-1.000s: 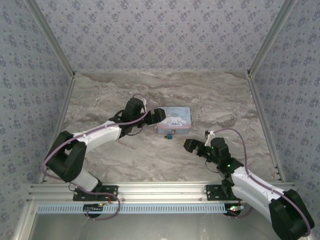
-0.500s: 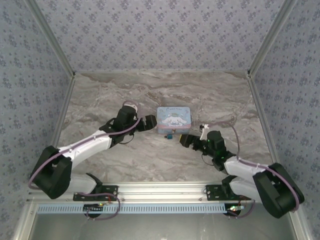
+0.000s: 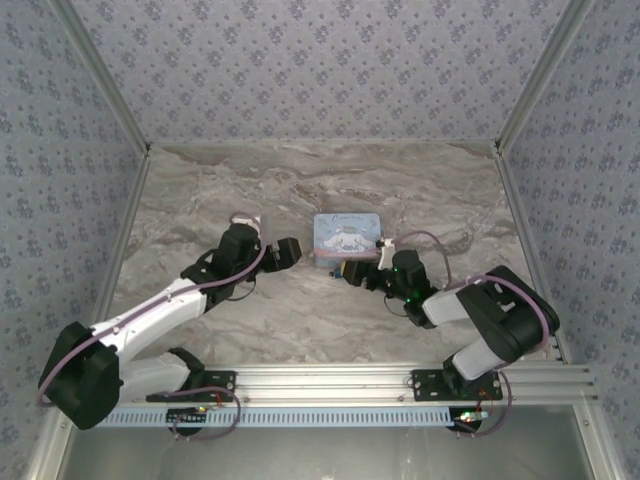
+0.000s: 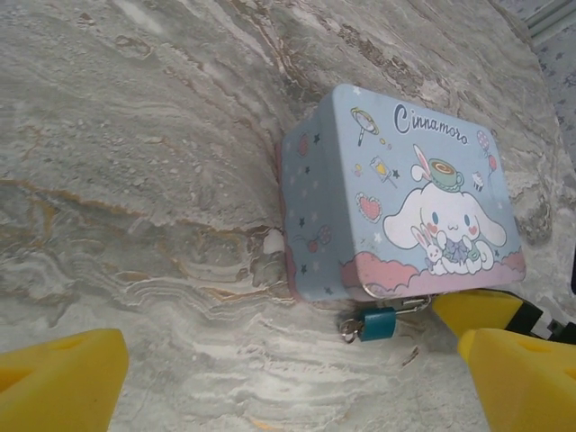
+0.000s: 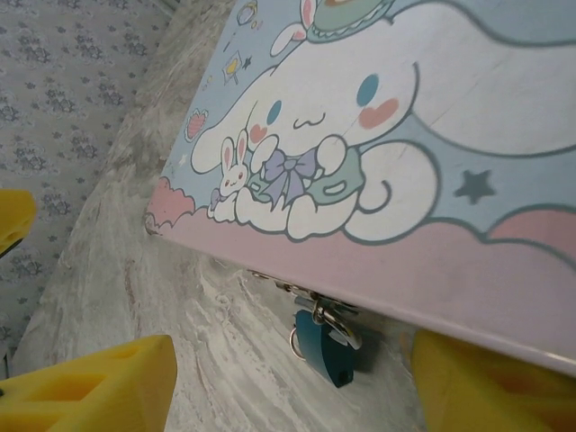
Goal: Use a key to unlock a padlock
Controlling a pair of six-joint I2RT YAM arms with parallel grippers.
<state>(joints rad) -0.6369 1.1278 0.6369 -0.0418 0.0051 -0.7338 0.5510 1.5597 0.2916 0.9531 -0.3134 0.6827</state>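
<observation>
Padlock (image 5: 326,349) hangs off the front latch of the tin box (image 5: 378,180), lower centre of the right wrist view. Right gripper (image 5: 292,382) is spread wide with a finger on either side of it, likely lining up a grasp. Left gripper (image 4: 292,360) is also spread and empty, facing the box's left side, but backing away from it. Key not discernible.

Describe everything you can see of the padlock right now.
The padlock is tiny, with a teal-blue body and a thin silvery shackle, which looks closed. It hangs from the clasp on the front edge of the cartoon tin, its body down by the marble table. A small metal ring sits beside it.
</observation>
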